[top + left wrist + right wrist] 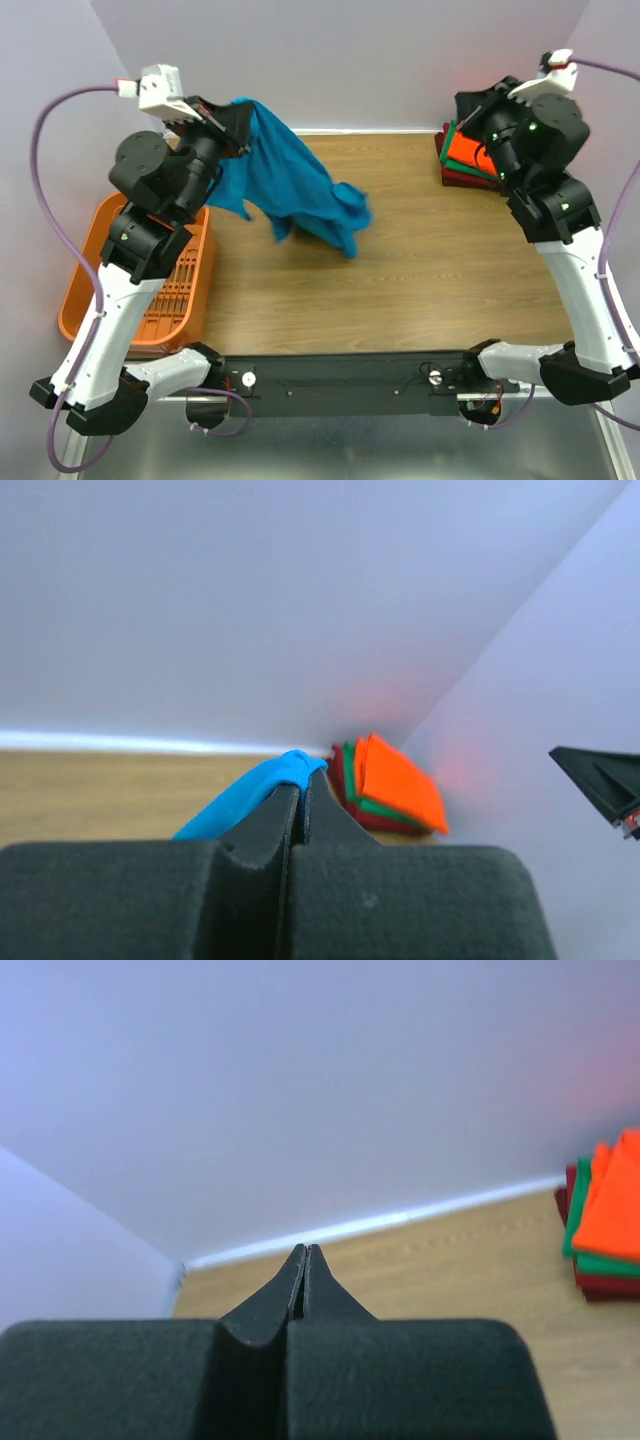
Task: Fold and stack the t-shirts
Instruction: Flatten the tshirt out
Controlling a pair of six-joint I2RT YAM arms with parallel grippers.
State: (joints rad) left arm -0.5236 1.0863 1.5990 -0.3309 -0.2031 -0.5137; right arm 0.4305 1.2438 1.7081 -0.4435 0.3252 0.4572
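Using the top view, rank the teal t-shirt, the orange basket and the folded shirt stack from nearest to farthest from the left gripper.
1. teal t-shirt: clamped in the left gripper itself, trailing toward the middle.
2. orange basket: left side, just below the gripper in this view.
3. folded shirt stack: far right corner, clearly the farthest.
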